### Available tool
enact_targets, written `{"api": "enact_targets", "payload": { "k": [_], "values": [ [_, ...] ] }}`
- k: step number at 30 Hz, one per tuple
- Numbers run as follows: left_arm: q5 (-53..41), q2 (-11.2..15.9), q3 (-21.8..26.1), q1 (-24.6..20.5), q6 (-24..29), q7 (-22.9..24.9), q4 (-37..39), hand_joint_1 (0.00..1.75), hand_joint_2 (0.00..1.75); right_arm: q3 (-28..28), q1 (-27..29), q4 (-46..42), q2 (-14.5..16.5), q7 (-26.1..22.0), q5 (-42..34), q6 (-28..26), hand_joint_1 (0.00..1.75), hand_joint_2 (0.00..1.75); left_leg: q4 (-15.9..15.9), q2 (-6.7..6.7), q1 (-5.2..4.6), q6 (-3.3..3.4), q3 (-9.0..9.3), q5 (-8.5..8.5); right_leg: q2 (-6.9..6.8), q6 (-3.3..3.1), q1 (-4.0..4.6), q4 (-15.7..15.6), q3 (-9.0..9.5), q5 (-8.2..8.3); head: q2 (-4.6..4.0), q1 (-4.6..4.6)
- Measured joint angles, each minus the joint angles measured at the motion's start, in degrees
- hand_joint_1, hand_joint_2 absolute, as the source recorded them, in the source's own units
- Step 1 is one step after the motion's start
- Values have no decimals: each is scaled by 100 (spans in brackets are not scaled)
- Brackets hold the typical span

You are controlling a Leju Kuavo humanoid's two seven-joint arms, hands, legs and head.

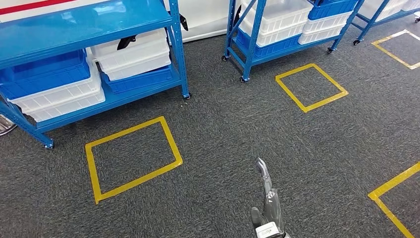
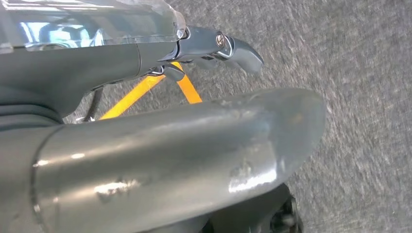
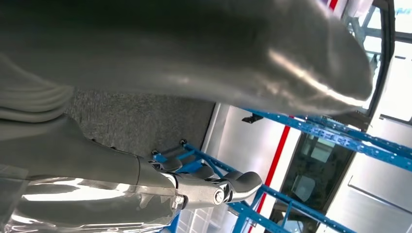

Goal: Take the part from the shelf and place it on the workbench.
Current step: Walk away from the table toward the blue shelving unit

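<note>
From the head view I see the nearest blue shelf (image 1: 89,22) well ahead of my right hand (image 1: 267,203), its lower level stacked with white bins (image 1: 133,54) and blue bins (image 1: 44,74); I cannot make out the part among them. My right hand reaches out over the grey carpet (image 1: 237,134), fingers (image 3: 233,187) extended and holding nothing. My left hand (image 2: 160,160) hangs above yellow floor tape (image 2: 131,97), its fingers (image 2: 233,48) straight, touching nothing.
</note>
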Motion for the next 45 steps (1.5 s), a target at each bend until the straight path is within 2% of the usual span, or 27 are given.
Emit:
{"api": "enact_targets", "payload": {
  "k": [1, 3, 5, 6, 8, 10, 12, 14, 15, 16, 18, 20, 22, 24, 26, 28, 29, 30, 31, 33, 35, 37, 39, 40, 42, 43, 45],
  "values": [
    [-3, 1, 0, 5, 3, -5, 0, 0, 0, 4, 3, 1, -12, 3, 12, 0, 0, 0, 17, -49, 17, -22, 1, -9, 2, 32, -32, -70, 24, 117, 1, -1],
    [-7, 1, -1, 7, 3, -16, 0, 0, 0, 11, 4, 2, -26, 8, 26, 0, 0, 0, 83, -160, 66, -99, -5, -50, 87, 98, -104, -764, 347, 526, 0, 7],
    [-13, 2, -3, -4, 10, -32, 0, 0, 0, 24, 3, 5, -38, 24, 37, 0, 0, 0, 168, -259, 82, -208, -48, -98, 251, 93, -118, -1348, 630, 716, 0, 27],
    [-19, 2, -4, -7, 17, -41, 0, 0, 0, 30, 4, 7, -45, 33, 43, -1, 0, 0, 194, -297, 81, -258, -75, -109, 303, 58, -109, -1444, 670, 709, 0, 32],
    [-39, 3, -6, 3, 31, -59, 0, 0, 0, 44, 3, 8, -57, 42, 57, -2, 0, 0, 183, -362, 93, -345, -105, -103, 253, -61, -79, -1429, 657, 689, 1, 25],
    [-57, 3, -8, 17, 39, -77, 0, 0, 0, 57, -4, 2, -60, 49, 75, -3, 0, 0, 304, -286, 113, -388, -156, -192, 165, -176, -73, -1446, 667, 696, 0, 12],
    [-70, 3, -10, 10, 45, -97, 0, 0, 0, 66, 0, -5, -62, 58, 93, -8, 0, 0, 853, -122, 108, -383, -395, -517, 44, -267, -54, -1462, 675, 697, -1, -18],
    [-90, 3, -13, 5, 51, -110, 0, 0, 0, 76, 7, -7, -66, 63, 104, -13, 0, 0, 1632, -56, 95, -373, -760, -877, -80, -309, -4, -1457, 671, 682, -1, -37],
    [-99, 3, -14, 11, 53, -114, 0, 0, 0, 80, 9, -7, -69, 64, 107, -13, 0, 0, 1865, -47, 89, -365, -867, -934, -143, -321, 21, -1452, 672, 674, -1, -38],
    [-106, 3, -15, 21, 54, -118, 0, 0, 0, 83, 10, -7, -72, 66, 107, -13, 0, 0, 1880, -35, 81, -348, -869, -875, -203, -330, 43, -1445, 677, 665, 0, -38],
    [-109, 3, -16, 33, 55, -126, 0, 0, 0, 86, 9, -8, -75, 68, 107, -13, 0, 0, 1282, 65, 47, -282, -565, -508, -316, -330, 73, -1431, 702, 640, 0, -38],
    [-110, 6, -16, 18, 56, -138, 0, 0, 0, 90, 9, -14, -78, 70, 108, -13, 0, 0, 585, 282, -23, -189, -225, -257, -413, -295, 103, -1417, 726, 612, 0, -33],
    [-110, 8, -19, 6, 56, -145, 0, 0, 0, 91, 8, -21, -81, 71, 110, -13, 0, 0, 357, 355, -77, -121, -154, -226, -503, -237, 117, -1420, 737, 606, 0, -27],
    [-110, 9, -20, 23, 56, -148, 0, 0, 0, 92, 3, -34, -85, 72, 111, -13, 0, 0, 308, 238, -68, -65, -170, -180, -559, -168, 108, -1433, 756, 601, 0, -25],
    [-112, 10, -20, 27, 57, -150, 0, 0, 0, 93, 1, -60, -90, 69, 115, -12, 0, 0, 239, 131, -38, 6, -146, -122, -376, -105, 88, -1249, 694, 438, 1, -16],
    [-114, 9, -21, 6, 59, -154, 0, 0, 0, 95, 18, -79, -101, 65, 121, -10, 0, 0, 215, 15, -28, 54, -148, -86, -104, -70, 64, -609, 401, 67, 1, -4],
    [-115, 8, -22, 0, 60, -156, 0, 0, 0, 97, 30, -82, -109, 64, 124, -9, 0, 0, 218, -50, -32, 64, -159, -79, -40, -62, 60, -227, 214, -95, 0, -1],
    [-117, 8, -22, 1, 59, -156, 0, 0, 0, 100, 39, -85, -117, 64, 126, -9, 0, 0, 222, -121, -34, 67, -165, -77, -12, -58, 59, 55, 66, -168, 0, 0],
    [-120, 7, -22, 7, 59, -156, 0, 0, 0, 104, 44, -90, -125, 64, 128, -9, 0, 0, 227, -195, -37, 67, -164, -77, 0, -61, 58, 135, 7, -117, 0, 0],
    [-126, 6, -22, 15, 59, -155, 0, 0, 0, 109, 46, -106, -133, 67, 130, -10, 0, 0, 239, -348, -37, 58, -150, -83, 65, -90, 55, -340, 192, 276, -1, 1],
    [-128, -1, -24, 4, 62, -154, 0, 0, 0, 114, 49, -128, -139, 74, 130, -11, 0, 0, 256, -495, -39, 28, -152, -95, 328, -144, 47, -1102, 522, 624, -1, -5],
    [-129, -10, -26, -6, 66, -152, 0, 0, 0, 116, 53, -145, -153, 83, 127, -11, 0, 0, 259, -622, -28, -39, -189, -90, 491, -177, 52, -1446, 666, 691, 0, -11],
    [-127, -10, -26, 3, 67, -155, 0, 0, 0, 119, 49, -161, -164, 89, 123, -11, 0, 0, 241, -726, -14, -122, -221, -79, 389, -205, 46, -1503, 693, 695, 0, -13],
    [-125, -9, -25, 10, 67, -160, 0, 0, 0, 123, 43, -172, -167, 89, 122, -9, 0, 0, 272, -676, -20, -151, -238, -105, 323, -233, 31, -1543, 719, 705, 0, -17],
    [-119, -7, -26, 4, 62, -170, 0, 0, 0, 133, 41, -192, -168, 92, 121, -5, 0, 0, 641, -390, -35, -187, -404, -330, 159, -299, 1, -1616, 772, 719, 0, -55],
    [-115, -8, -26, -4, 59, -175, 0, 0, 0, 137, 45, -197, -170, 95, 121, -5, 0, 0, 995, -217, -33, -201, -576, -514, 70, -320, 11, -1624, 787, 711, -1, -73],
    [-112, -8, -27, -16, 55, -179, 0, 0, 0, 138, 56, -197, -174, 103, 121, -6, 0, 0, 1696, -70, -18, -241, -925, -797, -106, -337, 26, -1616, 794, 690, -1, -94]
  ]
}}
